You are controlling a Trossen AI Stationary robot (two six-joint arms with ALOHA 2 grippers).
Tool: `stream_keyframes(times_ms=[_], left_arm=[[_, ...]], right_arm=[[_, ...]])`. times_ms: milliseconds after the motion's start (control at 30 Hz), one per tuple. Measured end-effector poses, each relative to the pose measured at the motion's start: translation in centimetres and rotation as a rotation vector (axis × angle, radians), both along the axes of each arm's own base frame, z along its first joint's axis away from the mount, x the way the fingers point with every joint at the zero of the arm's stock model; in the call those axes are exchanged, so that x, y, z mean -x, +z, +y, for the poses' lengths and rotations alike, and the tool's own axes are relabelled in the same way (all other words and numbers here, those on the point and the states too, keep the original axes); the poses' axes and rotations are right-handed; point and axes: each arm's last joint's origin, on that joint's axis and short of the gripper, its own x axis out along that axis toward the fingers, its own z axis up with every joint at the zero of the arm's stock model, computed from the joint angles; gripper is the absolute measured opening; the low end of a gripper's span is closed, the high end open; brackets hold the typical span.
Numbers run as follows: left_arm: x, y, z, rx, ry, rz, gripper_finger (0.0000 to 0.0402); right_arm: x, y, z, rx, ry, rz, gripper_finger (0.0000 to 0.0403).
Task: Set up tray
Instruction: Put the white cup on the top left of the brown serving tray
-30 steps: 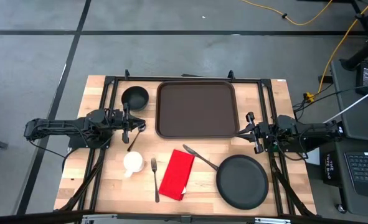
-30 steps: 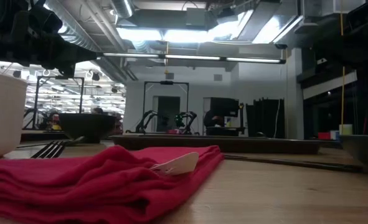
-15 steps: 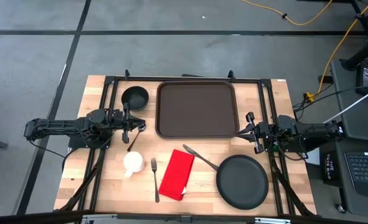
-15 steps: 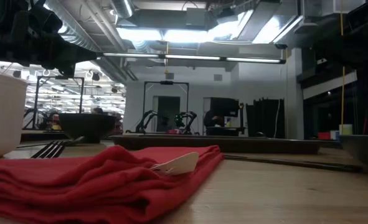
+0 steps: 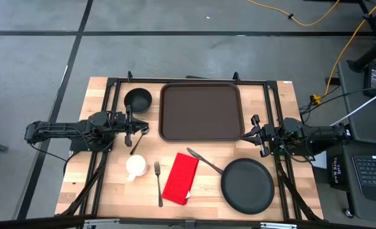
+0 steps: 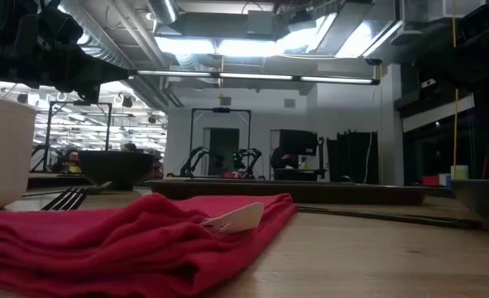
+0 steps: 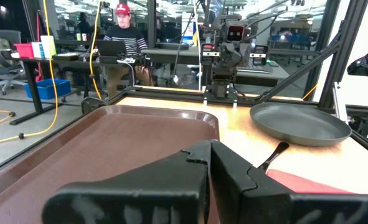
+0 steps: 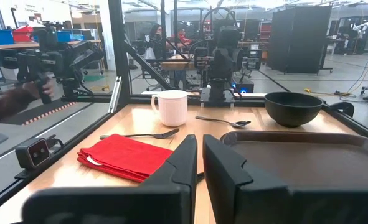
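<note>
Tray (image 5: 201,111): empty, at the table's far middle, between both arms. Left gripper (image 5: 142,129): fingers together, holding nothing (beside tray's left edge). Right gripper (image 5: 252,131): apparently nearly closed, seemingly holding nothing.

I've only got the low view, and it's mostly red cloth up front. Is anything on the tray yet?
Observer: No. From above, the tray is bare.
Operator: Where are the arms?
Observer: The left gripper is off the tray's left edge, just below the black bowl in the high view. The right gripper is off the tray's right edge. Both are shut and hold nothing.
Operator: And the plate?
Observer: The black plate lies on the table at the front right, off the tray and to the right of the red napkin.
</note>
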Motion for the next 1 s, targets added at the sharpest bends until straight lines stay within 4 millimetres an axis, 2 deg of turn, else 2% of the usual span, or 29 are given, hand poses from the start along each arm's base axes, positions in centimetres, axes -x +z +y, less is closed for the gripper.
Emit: stream_keyframes(times_ms=[267, 400, 567, 700, 1000], left_arm=[[0.00, 0.08, 0.02, -0.001, 0.008, -0.008, 0.0006], [0.01, 0.06, 0.03, -0.001, 0.008, -0.007, 0.0006], [0.00, -0.02, 0.03, 0.001, 0.008, 0.001, 0.0006], [0.01, 0.00, 0.02, 0.001, 0.008, 0.000, 0.0006], [0.00, -0.02, -0.03, 0.030, -0.009, -0.003, 0.0006]], right_arm=[[0.00, 0.00, -0.01, 0.003, -0.005, -0.001, 0.0033], [-0.02, -0.03, -0.20, -0.004, -0.069, 0.003, 0.0033], [-0.03, -0.06, -0.23, -0.003, -0.079, 0.006, 0.0008], [-0.03, -0.06, -0.30, -0.004, -0.106, 0.006, 0.0009], [-0.03, 0.07, -0.57, 0.099, -0.204, -0.013, 0.0010]])
